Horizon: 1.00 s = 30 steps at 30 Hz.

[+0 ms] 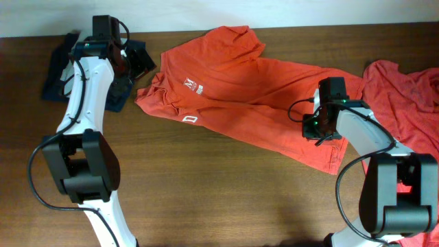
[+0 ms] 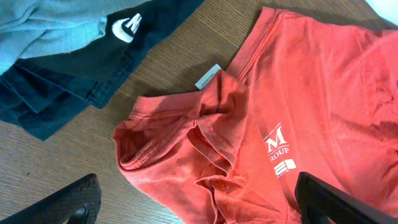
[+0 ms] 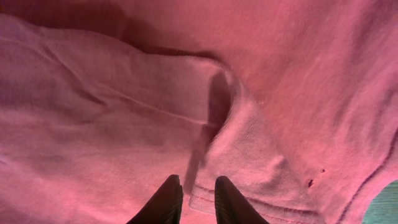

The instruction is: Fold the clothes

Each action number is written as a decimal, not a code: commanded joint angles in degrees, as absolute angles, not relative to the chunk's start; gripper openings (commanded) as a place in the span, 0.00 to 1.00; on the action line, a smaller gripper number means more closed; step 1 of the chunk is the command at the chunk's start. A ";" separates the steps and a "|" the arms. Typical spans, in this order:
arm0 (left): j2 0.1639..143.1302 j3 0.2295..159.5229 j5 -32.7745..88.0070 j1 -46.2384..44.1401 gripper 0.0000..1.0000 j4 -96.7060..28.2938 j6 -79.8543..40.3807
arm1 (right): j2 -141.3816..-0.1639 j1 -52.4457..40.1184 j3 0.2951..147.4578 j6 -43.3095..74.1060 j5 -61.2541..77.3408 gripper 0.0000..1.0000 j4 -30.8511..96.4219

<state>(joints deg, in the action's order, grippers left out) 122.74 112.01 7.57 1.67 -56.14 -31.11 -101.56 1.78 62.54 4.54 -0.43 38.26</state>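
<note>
At the orange-red shirt (image 1: 233,82), the right fingers (image 3: 166,200) are partly open; the left fingers (image 2: 62,205) are hovering spread wide over its collar (image 2: 163,114), beside dark clothes (image 2: 62,81).

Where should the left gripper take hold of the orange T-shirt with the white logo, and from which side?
Likely best: pinch the T-shirt by its crumpled sleeve, coming down from above: the raised folds give the open left gripper cloth to close on.
</note>
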 commanded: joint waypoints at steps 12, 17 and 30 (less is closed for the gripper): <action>123.00 111.63 8.12 1.52 0.99 -56.07 -31.46 | -101.73 1.91 58.89 5.02 -2.17 0.24 36.56; 123.00 111.63 8.12 1.52 0.99 -56.07 -31.46 | -101.73 1.91 58.70 4.99 -2.17 0.24 36.16; 123.00 111.63 8.12 1.50 0.99 -56.07 -31.46 | -101.73 1.89 58.70 7.86 -1.98 0.33 36.16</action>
<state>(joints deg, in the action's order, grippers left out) 122.74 112.01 7.57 1.67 -56.14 -31.11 -101.56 1.78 59.00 6.11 -1.23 36.14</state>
